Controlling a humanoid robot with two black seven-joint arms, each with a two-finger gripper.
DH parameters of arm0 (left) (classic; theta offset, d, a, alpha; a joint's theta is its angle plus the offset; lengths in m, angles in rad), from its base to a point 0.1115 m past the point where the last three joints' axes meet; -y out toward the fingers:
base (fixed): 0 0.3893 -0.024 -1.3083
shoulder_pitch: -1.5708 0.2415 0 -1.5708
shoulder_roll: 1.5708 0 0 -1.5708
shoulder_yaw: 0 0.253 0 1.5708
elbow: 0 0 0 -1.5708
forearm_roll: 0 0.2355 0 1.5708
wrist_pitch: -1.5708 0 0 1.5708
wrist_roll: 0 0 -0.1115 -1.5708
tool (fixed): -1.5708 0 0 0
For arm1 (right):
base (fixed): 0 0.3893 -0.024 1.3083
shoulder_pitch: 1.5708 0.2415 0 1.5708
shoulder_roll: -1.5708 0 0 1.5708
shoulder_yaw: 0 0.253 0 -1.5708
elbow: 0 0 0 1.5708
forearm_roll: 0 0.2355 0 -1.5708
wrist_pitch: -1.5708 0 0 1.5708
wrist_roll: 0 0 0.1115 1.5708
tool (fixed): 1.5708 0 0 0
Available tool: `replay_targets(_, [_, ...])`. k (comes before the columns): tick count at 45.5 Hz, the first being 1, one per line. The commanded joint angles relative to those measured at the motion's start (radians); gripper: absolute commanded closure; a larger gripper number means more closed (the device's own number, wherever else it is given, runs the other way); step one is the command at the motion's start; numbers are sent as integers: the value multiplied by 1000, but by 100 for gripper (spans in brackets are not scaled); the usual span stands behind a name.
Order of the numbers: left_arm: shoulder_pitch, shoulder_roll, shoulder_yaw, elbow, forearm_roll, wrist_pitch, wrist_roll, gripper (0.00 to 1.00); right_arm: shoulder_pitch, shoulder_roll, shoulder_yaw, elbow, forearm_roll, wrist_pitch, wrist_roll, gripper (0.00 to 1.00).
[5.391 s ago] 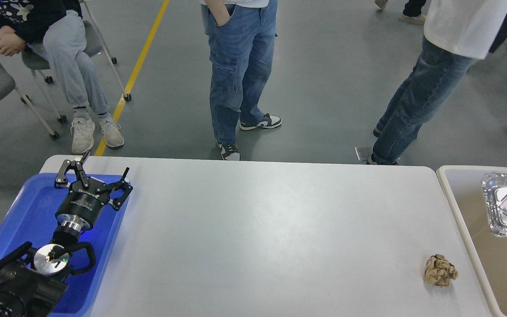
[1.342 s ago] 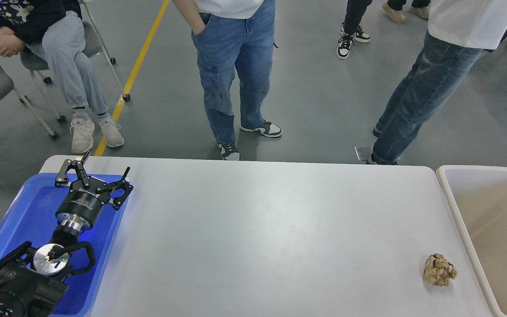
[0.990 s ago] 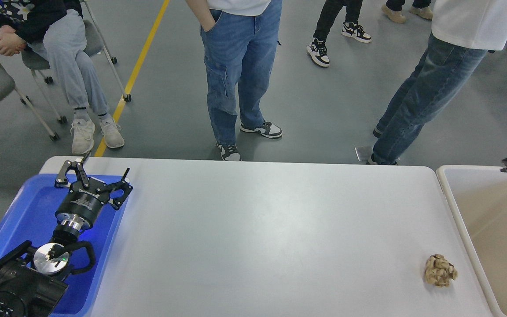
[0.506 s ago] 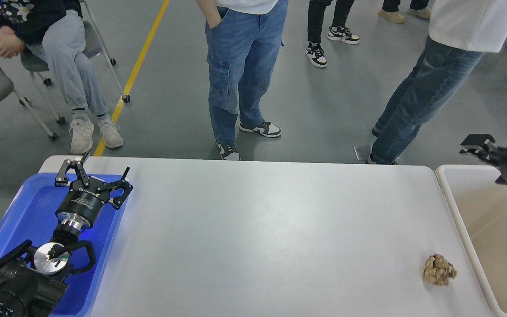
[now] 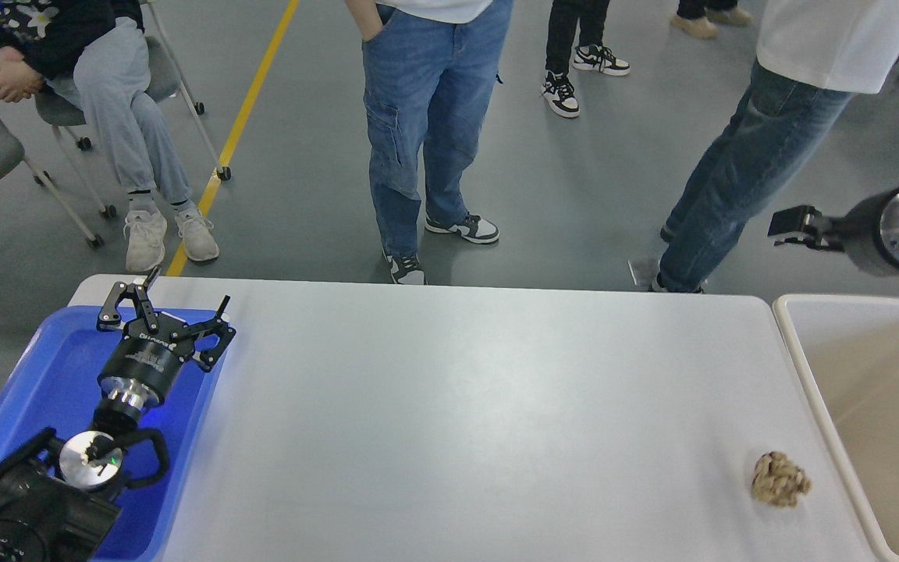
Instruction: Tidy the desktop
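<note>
Since half a second ago the right gripper [image 5: 791, 228] is raised higher and carried further out, so that it is now seen above the floor beyond the far right corner of the large white-grey rectangular desktop [image 5: 465, 406]. It is shown small and from the side; whether its fingers are apart cannot be told, and nothing is seen held in it. The left gripper [image 5: 162, 306] is kept over the blue plastic tray [image 5: 36, 375] at the left edge, its fingers spread wide and empty.

One small crumpled ball of brown paper [image 5: 780, 479] is left on the desktop, near the right edge towards the near right corner, just beside the beige open bin [image 5: 808, 367].

The risk is judged as follows. The ball is light and irregular, so it could be pushed away or rolled off the edge if the fingers are closed off-centre. The bin rim could be struck when the arm is lowered. People are standing close to the far edge, where the raised arm is swung.
</note>
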Motion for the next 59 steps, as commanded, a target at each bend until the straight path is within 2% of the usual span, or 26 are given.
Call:
replay_targets(1, [1,0,0,0,0,0,0,0,163,144,-126,4,19,175,0,0])
replay_targets(9, [1,0,0,0,0,0,0,0,188,230,-123,4,20,264,0,0])
replay_targets(13, [1,0,0,0,0,0,0,0,201,316,-123,4,20,355,0,0])
replay_targets(18, [1,0,0,0,0,0,0,0,232,313,-103,4,49,431,2,0])
replay_targets(30, [1,0,0,0,0,0,0,0,254,310,-119,5,284,554,0,0])
replay_targets(39, [1,0,-1,0,0,0,0,0,252,310,-117,2,381,563,0,0])
replay_targets(59, [1,0,0,0,0,0,0,0,237,312,-114,-2,341,564,0,0])
